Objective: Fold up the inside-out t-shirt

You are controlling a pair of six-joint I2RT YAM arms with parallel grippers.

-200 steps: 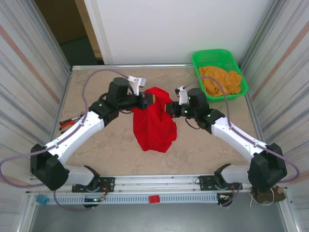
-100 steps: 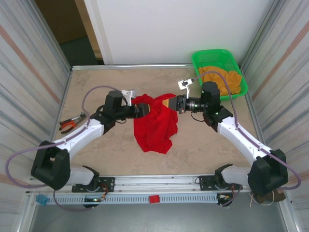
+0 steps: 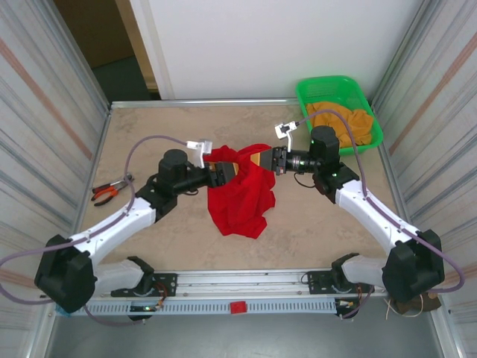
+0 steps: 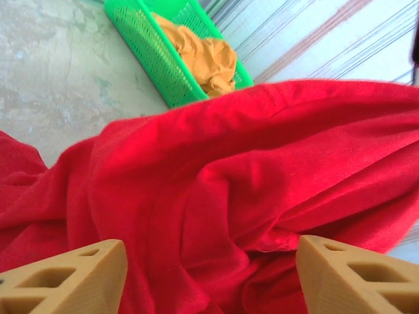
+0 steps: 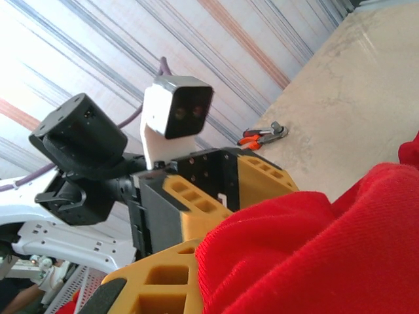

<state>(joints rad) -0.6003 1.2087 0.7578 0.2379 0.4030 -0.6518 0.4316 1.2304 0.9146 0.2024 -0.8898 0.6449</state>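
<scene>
The left hand now gapes free of the inside-out t-shirt while the right hand stays clenched on it, so a regrasp likely comes next.

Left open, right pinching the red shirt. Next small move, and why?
Probably ease the left gripper forward and close on the fold facing its open jaws. The right gripper is shut on a raised edge of the t-shirt, the rest crumpled on the table; spreading it likely needs a second grip.
</scene>
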